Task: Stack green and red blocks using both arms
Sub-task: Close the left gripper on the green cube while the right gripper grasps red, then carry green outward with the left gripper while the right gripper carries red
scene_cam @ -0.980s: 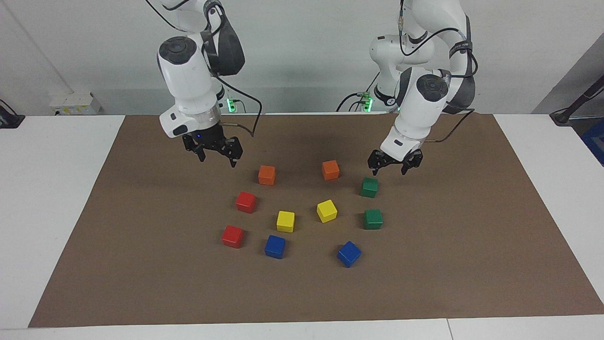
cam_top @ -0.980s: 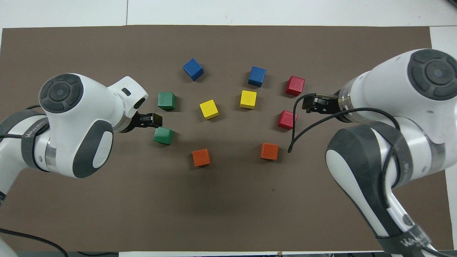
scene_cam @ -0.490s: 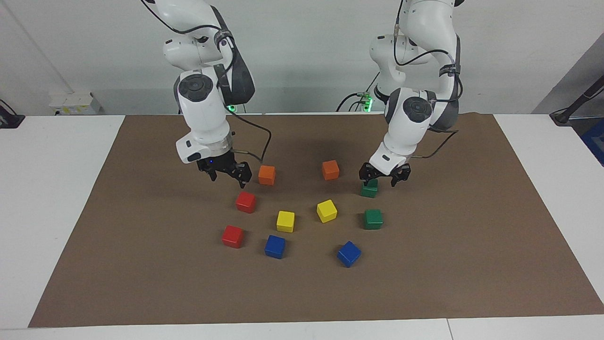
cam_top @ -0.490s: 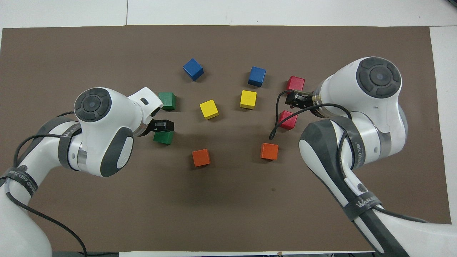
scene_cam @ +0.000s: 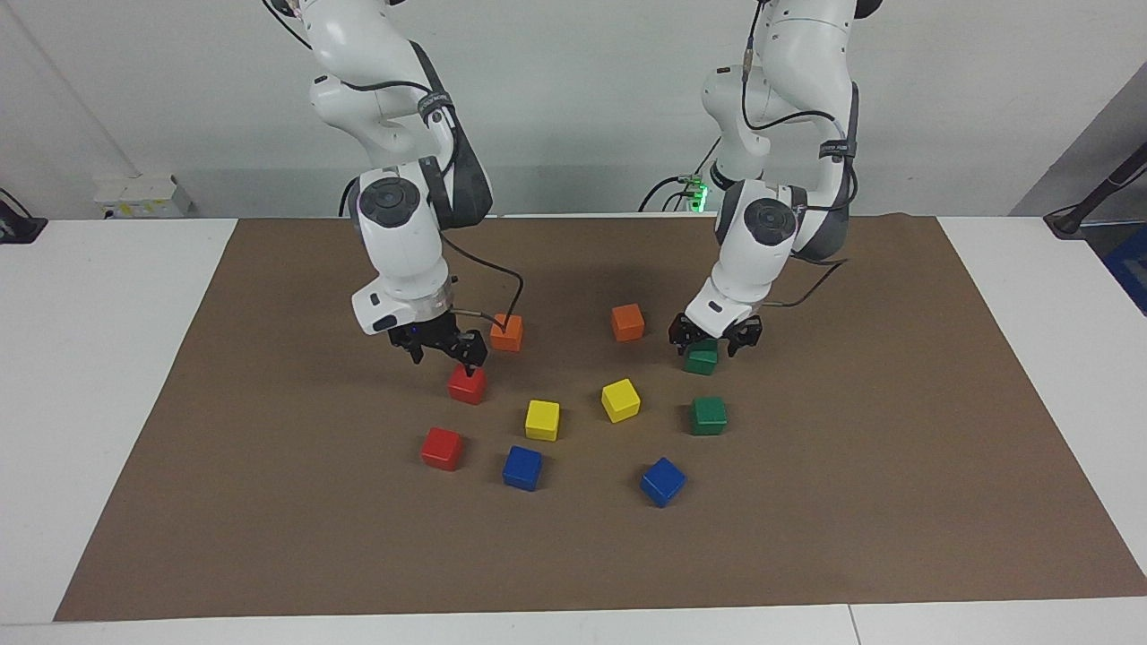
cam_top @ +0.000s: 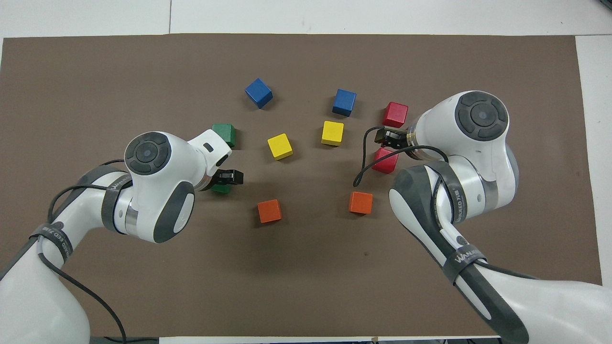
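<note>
Two green blocks lie toward the left arm's end: the nearer one [scene_cam: 701, 362] [cam_top: 221, 188] and the farther one [scene_cam: 708, 415] [cam_top: 224, 134]. Two red blocks lie toward the right arm's end: the nearer one [scene_cam: 467, 385] [cam_top: 385, 161] and the farther one [scene_cam: 442, 448] [cam_top: 395, 114]. My left gripper [scene_cam: 714, 339] [cam_top: 229, 177] is open and low, its fingers astride the top of the nearer green block. My right gripper [scene_cam: 444, 349] [cam_top: 388, 137] is open above the nearer red block, both fingertips still well above its top.
Two orange cubes [scene_cam: 506, 332] [scene_cam: 627, 322] lie nearer to the robots than the colour blocks. Two yellow cubes [scene_cam: 542, 419] [scene_cam: 620, 399] sit in the middle, two blue cubes [scene_cam: 521, 468] [scene_cam: 662, 481] farthest out. All rest on a brown mat [scene_cam: 851, 502].
Both arms have come down and inward. The left gripper dropped onto the nearer green block; the right gripper moved down toward the nearer red block. No block has moved.
</note>
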Tool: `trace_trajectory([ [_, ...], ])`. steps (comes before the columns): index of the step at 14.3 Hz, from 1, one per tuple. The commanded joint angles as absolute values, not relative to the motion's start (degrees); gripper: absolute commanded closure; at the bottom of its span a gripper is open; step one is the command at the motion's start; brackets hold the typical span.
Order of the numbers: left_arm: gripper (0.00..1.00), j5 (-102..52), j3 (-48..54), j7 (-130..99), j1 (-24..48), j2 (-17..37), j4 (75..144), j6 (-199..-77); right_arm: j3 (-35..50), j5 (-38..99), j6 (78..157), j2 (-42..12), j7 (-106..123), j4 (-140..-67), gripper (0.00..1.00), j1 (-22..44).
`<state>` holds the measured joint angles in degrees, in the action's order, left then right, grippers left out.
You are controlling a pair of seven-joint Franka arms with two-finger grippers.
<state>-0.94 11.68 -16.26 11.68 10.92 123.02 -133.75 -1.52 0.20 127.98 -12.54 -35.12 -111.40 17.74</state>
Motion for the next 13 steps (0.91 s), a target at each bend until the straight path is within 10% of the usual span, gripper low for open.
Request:
trace_trajectory([
  [1,0.0,-0.8,10.9,-17.5,12.9,11.9,124.0,-135.7,-1.7,1.1,130.3,-13.6,-36.2,-112.7,0.0,17.9],
  [2,0.17,-0.8,10.9,-18.1,13.0,12.0,124.0,-135.4,-1.7,1.1,130.5,-14.5,-36.8,-112.7,0.0,18.0],
  [4,0.93,-0.8,10.9,-22.2,12.7,12.0,123.7,-134.2,-1.7,1.1,132.2,-15.8,-37.4,-112.8,0.0,18.8],
  [9,1.0,-0.7,10.5,-10.2,1.1,10.1,108.9,-112.4,-1.7,1.1,132.6,-16.9,-37.5,-112.8,0.0,19.8],
  [13,1.0,-0.7,10.5,-6.3,-7.3,10.4,111.1,-120.2,-1.7,1.1,136.4,-18.3,-37.0,-114.3,0.0,20.1],
])
